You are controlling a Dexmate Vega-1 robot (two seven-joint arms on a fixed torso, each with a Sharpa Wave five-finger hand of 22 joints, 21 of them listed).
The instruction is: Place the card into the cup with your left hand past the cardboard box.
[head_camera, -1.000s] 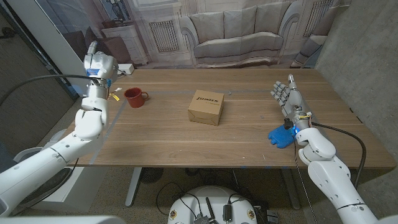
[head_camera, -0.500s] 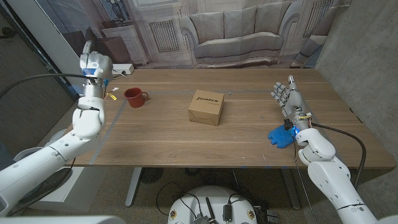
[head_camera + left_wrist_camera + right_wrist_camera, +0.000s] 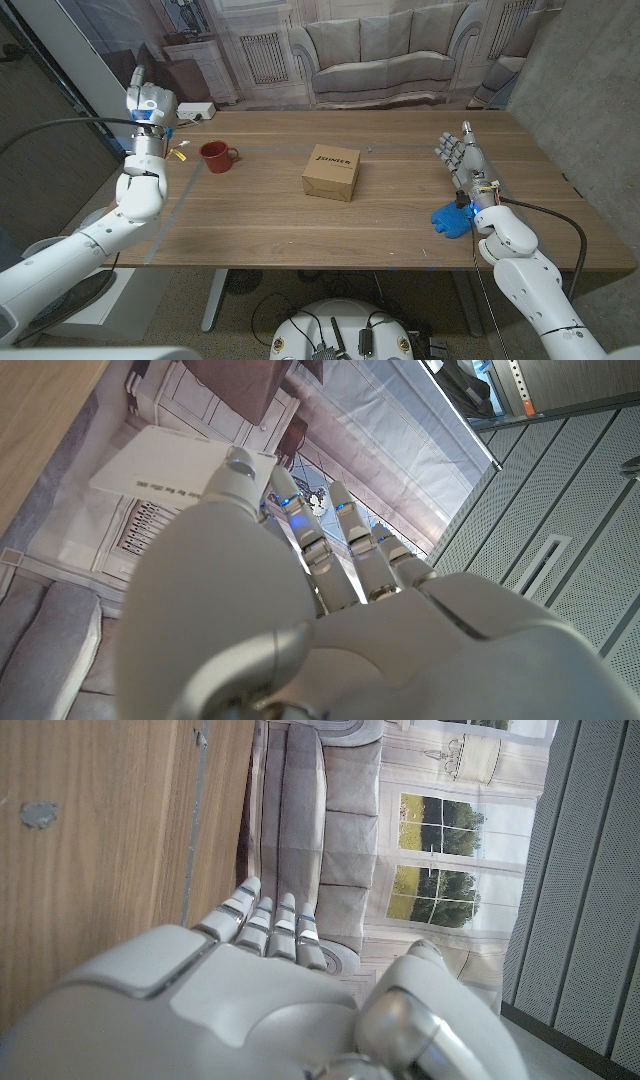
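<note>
In the head view the robot's white left hand (image 3: 149, 100) was raised at the upper left of the frame, above the far left corner of the long wooden table (image 3: 250, 215). The left wrist view showed the same hand (image 3: 290, 600) from behind, with a thin white rectangular card (image 3: 165, 462) at the tips of its fingers (image 3: 240, 470); the card looked pinched there, edge tilted, though the contact itself was partly hidden by the hand's back. In the head view the card could not be made out at the hand.

The small red ceramic cup (image 3: 215, 156) with a side handle stood upright on the table, just right of and below the left hand in the frame, apart from it. A brown cardboard box (image 3: 331, 172) with dark printed lettering sat closed near the middle of the frame, well to the right of the cup.

At the right side of the frame the robot's white right hand (image 3: 461, 156) stood on its edge over the table with fingers extended and apart, gripping nothing. A crumpled blue object (image 3: 450, 217) lay on the table just below that hand, beside the forearm.
</note>
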